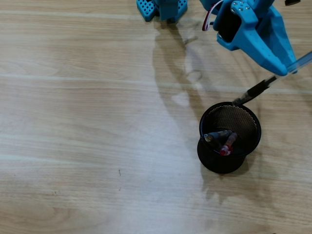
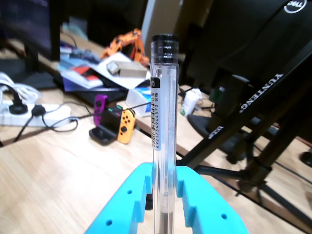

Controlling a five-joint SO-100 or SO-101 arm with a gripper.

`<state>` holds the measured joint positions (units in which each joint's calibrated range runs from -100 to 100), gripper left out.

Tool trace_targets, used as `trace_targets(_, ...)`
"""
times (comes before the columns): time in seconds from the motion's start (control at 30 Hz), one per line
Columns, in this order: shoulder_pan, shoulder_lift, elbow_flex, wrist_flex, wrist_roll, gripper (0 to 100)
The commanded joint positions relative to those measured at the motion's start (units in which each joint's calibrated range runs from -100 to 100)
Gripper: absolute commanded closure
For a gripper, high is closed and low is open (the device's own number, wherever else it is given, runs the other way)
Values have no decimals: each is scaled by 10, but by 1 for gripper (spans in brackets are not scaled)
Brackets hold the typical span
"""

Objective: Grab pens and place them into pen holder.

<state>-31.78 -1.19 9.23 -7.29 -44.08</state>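
Gripping a clear pen, the blue gripper has its jaws closed on the barrel, one finger on each side, pretty much centered in the wrist view. The pen runs straight up from between the fingers, ending in a black end with a barcode label below it. Looks like the hold is partway along the barrel, not at either end.

Handling-wise, a pen like this is probably light and stiff, but the smooth plastic barrel is likely slippery, so it could slide or pivot in the jaws if the grip is loose. Mid-barrel is the sensible place to hold it, and that's roughly where it sits.

In the overhead view the gripper hangs just up and right of the holder, with the pen angling down-left out of the jaws. Its dark tip is right at the holder's top-right rim, maybe touching it, can't say for sure. So it's not dropped in yet, just lined up near the edge.

Inside the holder there's already a black pen and a red pen leaning to the lower left side. Whether there's a fourth in there is hard to tell from the dark mesh. No loose pens show anywhere on the table.
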Motion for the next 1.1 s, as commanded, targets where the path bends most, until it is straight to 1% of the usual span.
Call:
trace_targets(0.0, 16, 10, 64, -135, -13, 98)
trace_targets(0.1, 19, 17, 101, -200, -13, 98)
trace_targets(0.2, 27, 19, 120, -229, -14, 98)
trace_targets(0.27, 28, 20, 123, -233, -20, 96)
trace_targets(0.43, 28, 20, 123, -233, -19, 86)
trace_targets(0.53, 28, 20, 123, -233, -19, 85)
trace_targets(0.8, 27, 11, 139, -225, -15, 86)
trace_targets(0.97, 24, -39, 206, -223, -7, 97)
trace_targets(1.07, 26, -93, 270, -219, 17, 98)
